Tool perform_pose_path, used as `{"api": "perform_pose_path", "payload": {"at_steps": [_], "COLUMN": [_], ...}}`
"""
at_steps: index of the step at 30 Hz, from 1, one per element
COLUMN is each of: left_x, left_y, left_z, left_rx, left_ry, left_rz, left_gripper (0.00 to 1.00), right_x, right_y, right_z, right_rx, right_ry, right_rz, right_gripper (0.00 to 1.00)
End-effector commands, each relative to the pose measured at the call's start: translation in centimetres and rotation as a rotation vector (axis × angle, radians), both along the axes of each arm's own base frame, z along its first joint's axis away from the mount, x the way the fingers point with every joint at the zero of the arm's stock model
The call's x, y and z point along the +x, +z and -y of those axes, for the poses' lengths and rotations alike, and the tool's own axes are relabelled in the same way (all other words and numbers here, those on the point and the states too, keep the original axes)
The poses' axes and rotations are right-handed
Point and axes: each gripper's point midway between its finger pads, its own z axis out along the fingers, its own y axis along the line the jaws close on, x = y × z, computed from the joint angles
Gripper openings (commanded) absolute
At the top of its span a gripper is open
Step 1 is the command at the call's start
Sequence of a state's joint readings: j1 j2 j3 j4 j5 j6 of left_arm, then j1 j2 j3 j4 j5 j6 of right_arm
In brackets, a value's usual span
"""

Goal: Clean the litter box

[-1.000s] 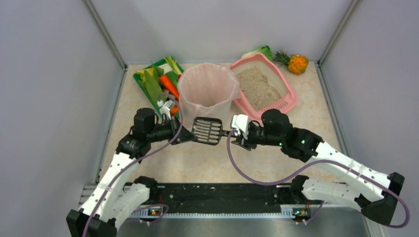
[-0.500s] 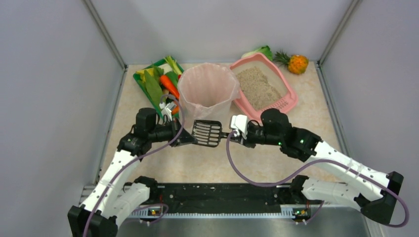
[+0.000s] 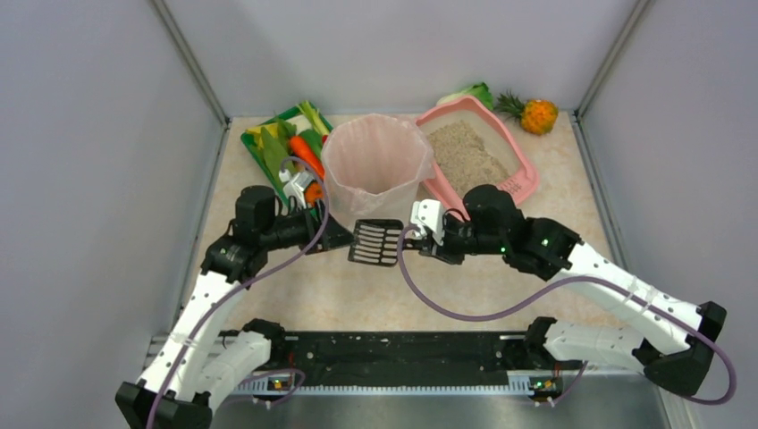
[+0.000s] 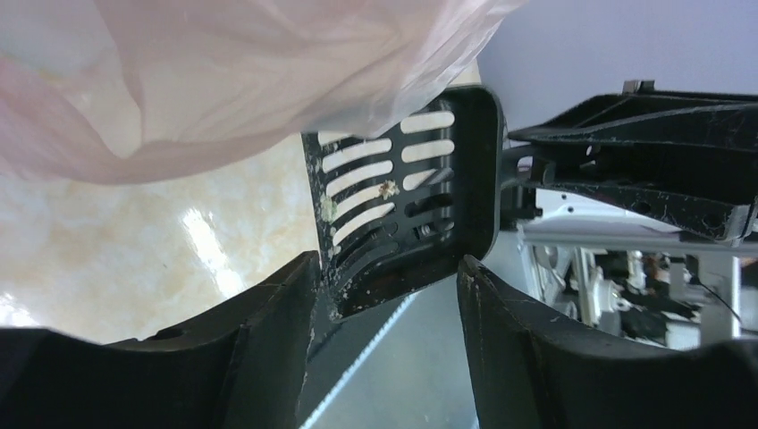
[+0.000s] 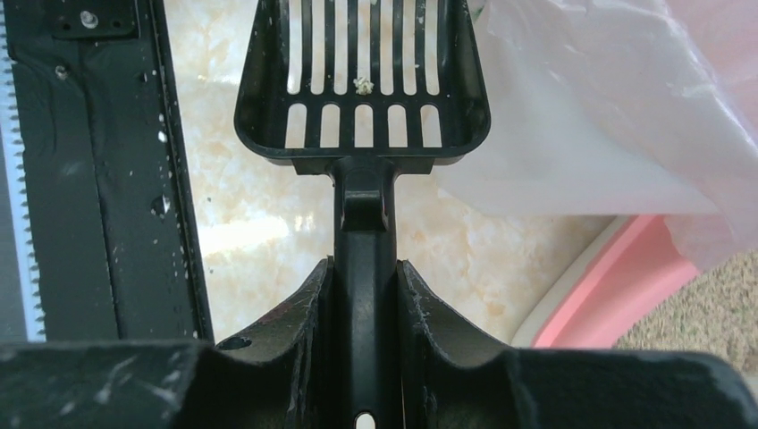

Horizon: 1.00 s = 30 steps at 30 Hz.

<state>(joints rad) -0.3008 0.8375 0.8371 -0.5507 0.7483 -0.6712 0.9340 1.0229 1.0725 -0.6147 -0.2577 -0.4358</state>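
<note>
At the right arm's tip, the right pincer (image 5: 365, 268) is clamped on the handle of a black slotted scoop (image 5: 363, 161), with one crumb of litter caught on its slats. Facing it, the left pincer (image 4: 386, 265) stands spread, its fingers straddling the scoop's front edge. Just behind the scoop rises a bin (image 3: 375, 161) lined with pink plastic. The litter box (image 3: 527, 179), holding grey-beige litter, sits on the table (image 3: 357, 295) at the far right, close beside the bin and behind the right arm.
</note>
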Motion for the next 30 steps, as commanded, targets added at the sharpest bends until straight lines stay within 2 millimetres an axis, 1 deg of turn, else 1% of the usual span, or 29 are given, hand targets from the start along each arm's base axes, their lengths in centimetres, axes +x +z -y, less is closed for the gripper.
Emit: {"api": "perform_pose_path", "payload": {"at_steps": [1, 4, 6, 8, 10, 13, 15, 19, 22, 24, 25, 28, 30], "left_x": [2.3, 3.2, 3.5, 4.0, 4.6, 5.4, 6.0, 6.8, 7.5, 7.7, 8.0, 8.6, 9.0], "left_y": [5.2, 8.1, 9.4, 10.7, 11.9, 13.4, 13.8, 13.9, 13.7, 13.7, 13.7, 13.9, 13.6], "left_z": [-1.2, -2.0, -2.8, -3.9, -5.1, -6.8, -7.6, -8.6, -9.7, -10.1, -10.7, -11.5, -12.0], "left_rx": [0.019, 0.008, 0.023, 0.049, 0.08, 0.119, 0.148, 0.192, 0.218, 0.223, 0.237, 0.27, 0.301], "left_ry": [0.107, 0.182, 0.232, 0.29, 0.36, 0.456, 0.505, 0.555, 0.63, 0.655, 0.691, 0.731, 0.755], "left_rz": [0.27, 0.409, 0.489, 0.569, 0.641, 0.722, 0.743, 0.754, 0.743, 0.747, 0.751, 0.759, 0.743], "left_gripper": [0.64, 0.7, 0.72, 0.74, 0.76, 0.8, 0.82, 0.86, 0.91, 0.95, 0.95, 0.98, 0.99], "right_x": [-0.7, -1.3, -1.8, -1.7, -1.2, 0.2, 1.3, 2.8, 4.1, 5.0, 5.3, 6.7, 8.1], "right_y": [0.8, 0.2, -0.1, -0.3, -0.4, -0.4, -0.5, -0.4, 0.3, 0.9, 1.3, 2.7, 3.8], "right_z": [1.9, 3.4, 4.0, 4.7, 5.5, 7.0, 8.4, 10.8, 12.6, 14.0, 14.6, 15.9, 16.6], "right_rx": [-0.086, -0.158, -0.191, -0.216, -0.239, -0.274, -0.309, -0.357, -0.362, -0.358, -0.351, -0.304, -0.267], "right_ry": [-0.054, -0.084, -0.097, -0.136, -0.199, -0.322, -0.413, -0.556, -0.672, -0.746, -0.777, -0.859, -0.914], "right_rz": [-0.057, -0.106, -0.139, -0.155, -0.164, -0.173, -0.173, -0.177, -0.161, -0.149, -0.148, -0.142, -0.138], "right_gripper": [0.0, 0.0, 0.0, 0.0, 0.0, 0.0, 0.0, 0.0, 0.0, 0.0, 0.0, 0.0, 0.0]}}
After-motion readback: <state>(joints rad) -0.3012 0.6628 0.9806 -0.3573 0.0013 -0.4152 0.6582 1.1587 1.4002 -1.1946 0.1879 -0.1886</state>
